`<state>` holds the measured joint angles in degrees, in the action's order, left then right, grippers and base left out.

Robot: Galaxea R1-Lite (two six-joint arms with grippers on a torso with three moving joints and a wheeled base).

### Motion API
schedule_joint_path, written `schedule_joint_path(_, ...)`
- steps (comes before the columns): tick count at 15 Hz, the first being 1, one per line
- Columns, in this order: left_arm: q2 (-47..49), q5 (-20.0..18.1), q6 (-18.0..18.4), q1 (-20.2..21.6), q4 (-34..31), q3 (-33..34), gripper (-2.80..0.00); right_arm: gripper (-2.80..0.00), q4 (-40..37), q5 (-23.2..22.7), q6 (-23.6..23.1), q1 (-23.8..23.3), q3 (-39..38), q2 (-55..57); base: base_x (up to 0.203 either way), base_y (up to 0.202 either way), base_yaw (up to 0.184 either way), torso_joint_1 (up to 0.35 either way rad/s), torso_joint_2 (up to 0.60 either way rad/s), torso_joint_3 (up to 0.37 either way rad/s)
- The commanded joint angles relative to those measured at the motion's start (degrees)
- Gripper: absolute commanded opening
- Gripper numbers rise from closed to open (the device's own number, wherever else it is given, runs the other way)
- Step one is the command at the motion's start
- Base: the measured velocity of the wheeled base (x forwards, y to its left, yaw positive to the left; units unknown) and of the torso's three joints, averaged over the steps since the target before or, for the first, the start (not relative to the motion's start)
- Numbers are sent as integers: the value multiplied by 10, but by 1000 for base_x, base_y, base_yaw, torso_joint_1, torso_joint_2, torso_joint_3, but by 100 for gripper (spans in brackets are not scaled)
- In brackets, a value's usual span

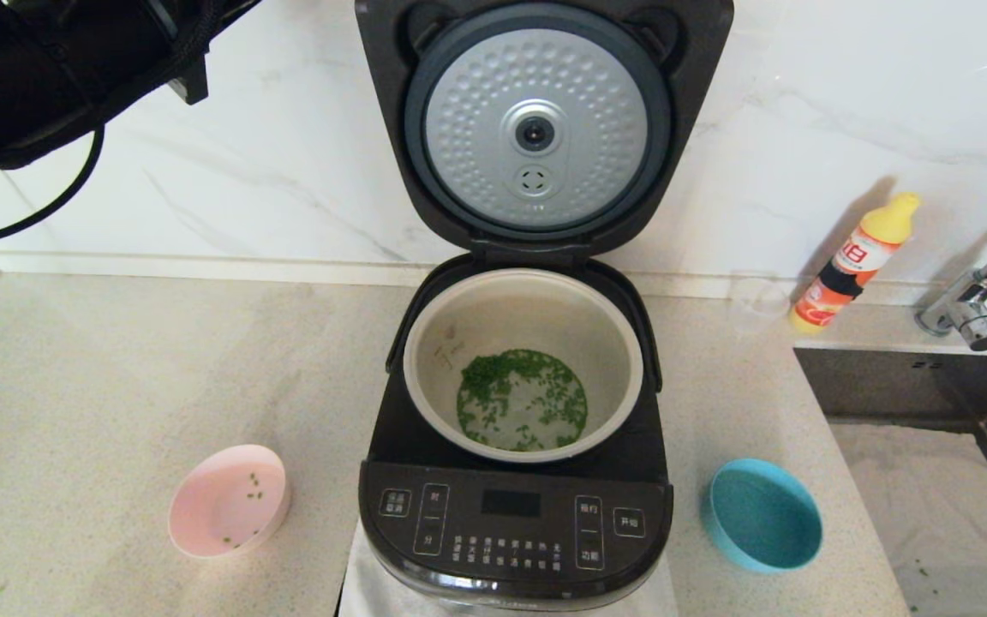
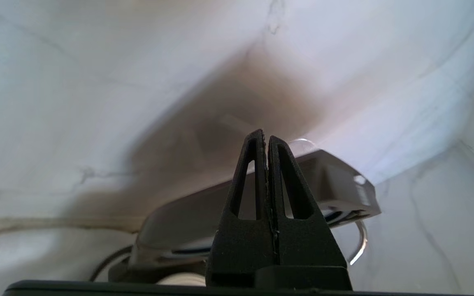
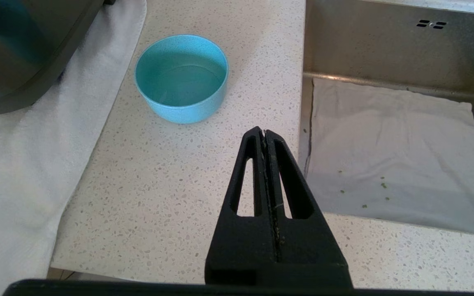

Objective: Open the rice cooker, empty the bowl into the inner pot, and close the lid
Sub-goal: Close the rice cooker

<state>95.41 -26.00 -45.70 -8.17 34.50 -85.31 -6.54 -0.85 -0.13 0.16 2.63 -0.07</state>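
Speckled countertop (image 1: pixel 116 386), marble wall (image 1: pixel 288 171), sink (image 3: pixel 385 53) beside, left gripper (image 2: pixel 266 137) and right gripper (image 3: pixel 265 133) jaws closed, empty.

Both claws (image 2: pixel 266 137) (image 3: pixel 265 133) closed — empty

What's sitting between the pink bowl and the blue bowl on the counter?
The rice cooker, its control panel facing front, on a white cloth, stands between the pink bowl and the blue bowl, seen in the head view.

glossy black plastic rice cooker (image 1: pixel 515 523); lid (image 1: pixel 536 128) underside a dimpled matt silver metal disc. smooth pale metal inner pot (image 1: pixel 425 360). speckled stone-like counter (image 1: pixel 99 386), veined polished marble-look wall (image 1: pixel 802 103), matt brushed-metal sink (image 3: pixel 385 45) lined with white cloth (image 3: pixel 393 135).
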Motion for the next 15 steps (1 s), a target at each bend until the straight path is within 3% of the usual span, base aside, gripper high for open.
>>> schedule_joint_path(1, 41, -36, -34, 19, 31, 2, -280, -280, 0, 0, 0, 0, 0, 0, 0, 0, 0, 0, 0, 0)
schedule_joint_path(5, 87, -88, -125, 34, 127, -1, -280, -280, 0, 0, 0, 0, 0, 0, 0, 0, 0, 0, 0, 0)
schedule_joint_path(8, 114, -117, -133, 34, 139, -10, -280, -280, 0, 0, 0, 0, 0, 0, 0, 0, 0, 0, 0, 0)
schedule_joint_path(15, 150, -125, -133, 15, 141, -57, -280, -280, 0, 0, 0, 0, 0, 0, 0, 0, 0, 0, 0, 0)
